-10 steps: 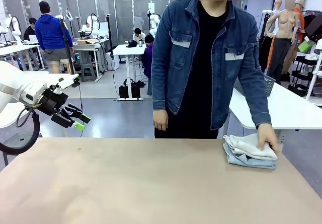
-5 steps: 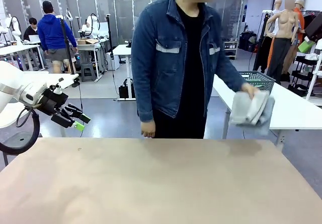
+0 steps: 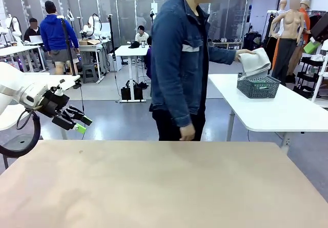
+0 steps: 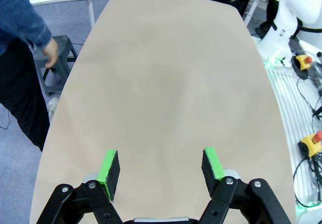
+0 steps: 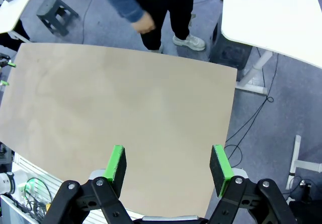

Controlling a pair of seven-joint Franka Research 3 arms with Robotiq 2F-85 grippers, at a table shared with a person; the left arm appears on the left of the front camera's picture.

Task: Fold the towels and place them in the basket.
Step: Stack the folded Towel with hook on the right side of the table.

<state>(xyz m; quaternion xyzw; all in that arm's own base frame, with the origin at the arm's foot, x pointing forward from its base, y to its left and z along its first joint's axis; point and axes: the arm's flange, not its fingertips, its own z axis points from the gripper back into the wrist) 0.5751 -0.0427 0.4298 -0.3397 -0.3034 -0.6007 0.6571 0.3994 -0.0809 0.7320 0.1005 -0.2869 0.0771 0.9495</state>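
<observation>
Table edges: the wide beige tabletop (image 3: 164, 187) fills the lower half of the front view, its far edge running straight across the middle; from the left wrist view its surface lies bare between rounded corners.
Open room: grey floor lies beyond the far edge, and a white side table (image 3: 277, 107) stands at the right of the front view.
Left gripper: the black left gripper (image 3: 81, 124) with green pads hangs off the table's upper left corner in the front view, jaws spread wide, holding and touching nothing; in its own view (image 4: 161, 166) the pads stand well apart above the tabletop.
Right gripper: the right gripper (image 5: 168, 168) hovers over the tabletop, jaws spread wide, gripping nothing.
Person: the person in a dark denim jacket (image 3: 179, 59) stands at the far edge, turned toward the side table.
Towels: a folded bundle of pale terry towels (image 3: 255, 62) is in the person's hand (image 3: 241, 55), just above the basket; I cannot count them.
Basket: one dark grey mesh basket (image 3: 258, 86) sits on the white side table, upper right.
</observation>
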